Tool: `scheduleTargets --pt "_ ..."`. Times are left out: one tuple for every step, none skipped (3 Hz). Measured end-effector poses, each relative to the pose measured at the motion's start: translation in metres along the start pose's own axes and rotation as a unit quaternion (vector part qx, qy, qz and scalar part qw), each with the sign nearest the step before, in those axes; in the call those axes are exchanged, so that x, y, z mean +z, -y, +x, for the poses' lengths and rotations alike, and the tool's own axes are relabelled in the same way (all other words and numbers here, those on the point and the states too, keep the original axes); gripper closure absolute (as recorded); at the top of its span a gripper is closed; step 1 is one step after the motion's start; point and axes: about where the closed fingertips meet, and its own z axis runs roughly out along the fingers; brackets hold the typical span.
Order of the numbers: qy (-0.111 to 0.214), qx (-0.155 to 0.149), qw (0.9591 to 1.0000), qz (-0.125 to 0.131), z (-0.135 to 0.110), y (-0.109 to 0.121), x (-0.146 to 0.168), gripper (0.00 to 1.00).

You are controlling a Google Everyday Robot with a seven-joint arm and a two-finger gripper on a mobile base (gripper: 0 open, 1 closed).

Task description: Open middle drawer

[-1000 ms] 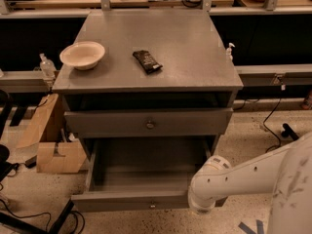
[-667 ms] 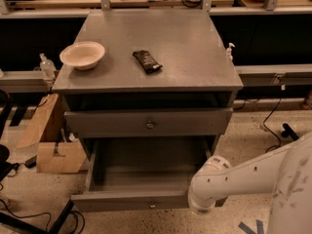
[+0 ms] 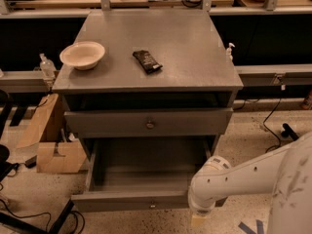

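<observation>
The grey cabinet has a dark band under its top. Below that band is the middle drawer, a wide flat grey front with a small round knob; it looks pushed in. The drawer beneath it is pulled far out and looks empty, its front near the floor. My white arm reaches in from the lower right, its rounded joint at the open drawer's right front corner. My gripper is partly in view.
A cream bowl and a dark snack bar lie on the cabinet top. Cardboard boxes stand on the floor at the left. Cables and a plug lie at the right. A small bottle stands on the left rail.
</observation>
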Motion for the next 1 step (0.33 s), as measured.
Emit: scheduleTargets --pt "0.0 0.0 1.0 0.0 0.0 0.0 0.0 0.0"
